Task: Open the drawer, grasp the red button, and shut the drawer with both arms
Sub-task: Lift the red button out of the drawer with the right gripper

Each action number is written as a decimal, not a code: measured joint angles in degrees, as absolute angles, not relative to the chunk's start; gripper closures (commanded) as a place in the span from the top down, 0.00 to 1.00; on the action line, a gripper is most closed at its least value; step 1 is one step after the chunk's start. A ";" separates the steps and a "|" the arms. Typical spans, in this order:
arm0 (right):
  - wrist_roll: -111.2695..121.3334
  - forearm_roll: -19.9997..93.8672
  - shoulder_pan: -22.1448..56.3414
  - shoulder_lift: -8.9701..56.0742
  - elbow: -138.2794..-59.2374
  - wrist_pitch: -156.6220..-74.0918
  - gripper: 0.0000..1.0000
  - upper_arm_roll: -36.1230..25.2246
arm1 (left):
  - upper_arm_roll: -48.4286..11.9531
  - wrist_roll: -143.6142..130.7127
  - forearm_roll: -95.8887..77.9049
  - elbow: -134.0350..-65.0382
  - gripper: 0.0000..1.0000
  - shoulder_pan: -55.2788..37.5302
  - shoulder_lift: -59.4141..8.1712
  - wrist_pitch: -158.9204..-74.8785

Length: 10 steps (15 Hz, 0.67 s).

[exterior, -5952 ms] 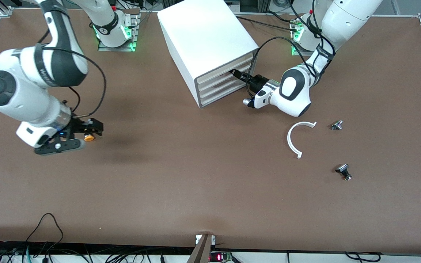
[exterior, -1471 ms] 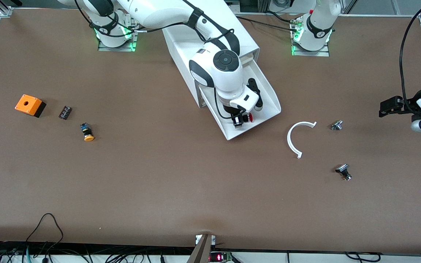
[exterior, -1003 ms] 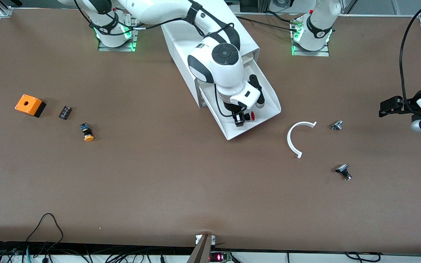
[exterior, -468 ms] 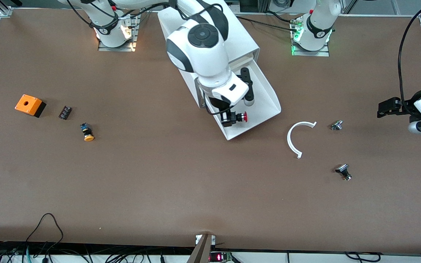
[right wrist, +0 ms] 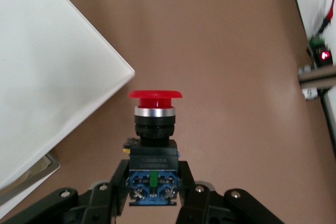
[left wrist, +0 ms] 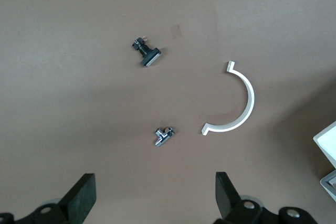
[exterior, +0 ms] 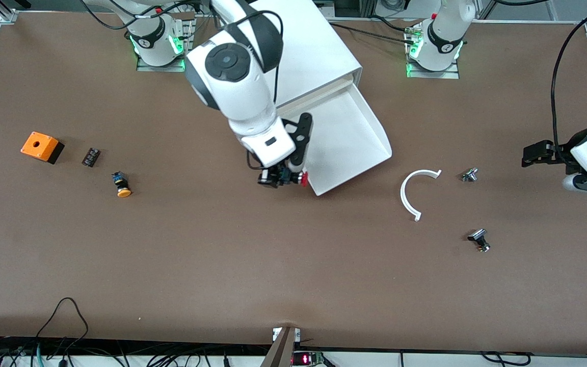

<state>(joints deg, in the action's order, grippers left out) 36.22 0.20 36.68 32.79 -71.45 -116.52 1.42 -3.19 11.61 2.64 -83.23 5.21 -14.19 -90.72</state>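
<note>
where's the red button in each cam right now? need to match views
Front view: red button held by the right tool, just off the open drawer's corner nearest the camera, above the table.
Left wrist view: not in it; only a drawer corner shows at the edge.
Right wrist view: centre, button clamped by its blue base, red cap pointing away.
Shared landmark: the white drawer.

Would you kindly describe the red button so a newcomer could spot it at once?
Find the white cabinet and its open drawer. At the drawer's front corner, the right gripper holds the red button above the table. Its cap is red; the button lying on the table is orange-capped.
</note>
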 measured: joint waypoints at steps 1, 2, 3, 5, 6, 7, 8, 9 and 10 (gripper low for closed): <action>34.07 0.20 36.51 32.55 -72.63 -116.60 0.23 0.57 | -3.15 11.63 2.64 -83.22 1.00 5.22 -14.37 -90.73; 32.17 0.20 36.43 32.41 -73.67 -116.65 0.23 -0.47 | -3.11 11.65 2.76 -83.22 1.00 5.23 -14.52 -90.75; 30.49 0.21 36.23 32.30 -74.66 -116.70 0.23 -1.44 | -3.06 11.66 3.22 -83.22 1.00 5.24 -14.66 -90.77; 26.43 0.22 34.95 31.87 -77.40 -116.81 0.23 -2.67 | -2.90 11.66 4.09 -83.23 1.00 5.29 -14.87 -90.74; 24.52 0.22 33.95 31.69 -79.06 -117.15 0.23 -2.98 | -2.80 11.66 4.21 -83.23 1.00 5.33 -14.90 -90.73; 23.03 0.23 32.86 31.60 -80.83 -118.01 0.23 -3.35 | -2.72 11.65 4.21 -83.23 1.00 5.37 -14.90 -90.59; 21.62 0.26 31.76 31.53 -82.74 -119.11 0.23 -3.91 | -2.70 11.54 4.07 -83.24 1.00 5.38 -14.94 -90.25; 19.79 0.30 30.75 31.49 -84.67 -120.18 0.23 -4.67 | -2.71 10.91 3.03 -83.28 1.00 5.37 -15.07 -90.01; 17.93 0.31 29.74 31.42 -86.59 -121.16 0.23 -5.43 | -2.72 8.85 0.81 -83.35 1.00 5.32 -15.40 -90.00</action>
<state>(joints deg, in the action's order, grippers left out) 17.93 0.31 29.74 31.42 -86.59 -121.16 -5.43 -2.72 8.85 0.81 -83.35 5.32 -15.40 -90.00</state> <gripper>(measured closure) 0.586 0.000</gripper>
